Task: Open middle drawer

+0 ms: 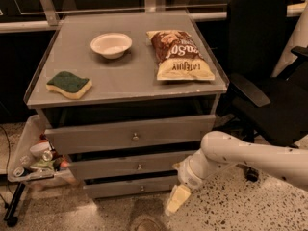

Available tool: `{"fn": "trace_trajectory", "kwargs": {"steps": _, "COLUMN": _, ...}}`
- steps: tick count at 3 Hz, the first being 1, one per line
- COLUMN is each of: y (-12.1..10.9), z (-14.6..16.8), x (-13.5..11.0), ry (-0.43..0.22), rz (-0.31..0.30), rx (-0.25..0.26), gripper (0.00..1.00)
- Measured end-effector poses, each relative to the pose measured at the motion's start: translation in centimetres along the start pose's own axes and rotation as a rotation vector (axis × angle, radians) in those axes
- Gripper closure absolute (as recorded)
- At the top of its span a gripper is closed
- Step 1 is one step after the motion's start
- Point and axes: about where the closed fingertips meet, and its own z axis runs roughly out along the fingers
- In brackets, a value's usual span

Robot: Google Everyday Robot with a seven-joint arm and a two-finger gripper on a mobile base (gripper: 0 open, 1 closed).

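Observation:
The grey cabinet has three drawers, each with a small round knob. The middle drawer (110,168) has a front of medium height, with its knob (139,167) at the centre, and its front looks shut. It sits below the tallest top drawer (96,136) and above the slim bottom drawer (115,188). My gripper (175,199) hangs low at the right end of the bottom drawer, near the floor. It is below and to the right of the middle drawer's knob and not touching it. My white arm (240,154) comes in from the right.
On the cabinet top lie a white bowl (111,44), a green and yellow sponge (69,84) and a chip bag (179,56). A black office chair (269,76) stands close on the right. A tray of clutter (33,160) on a stand is at the left.

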Motion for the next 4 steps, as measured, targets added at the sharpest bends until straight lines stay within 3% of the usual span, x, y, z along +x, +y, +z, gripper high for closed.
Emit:
{"fn": "trace_trajectory", "kwargs": {"steps": 2, "y": -5.6, "z": 4.6, "x": 0.2, "ry": -0.048, "rz": 0.002, "rx": 0.026, "gripper": 0.00}}
{"fn": "trace_trajectory", "kwargs": {"steps": 4, "y": -9.5, "z": 3.1, "x": 0.0, "ry": -0.018, "rz": -0.012, "rx": 0.122, "gripper": 0.00}}
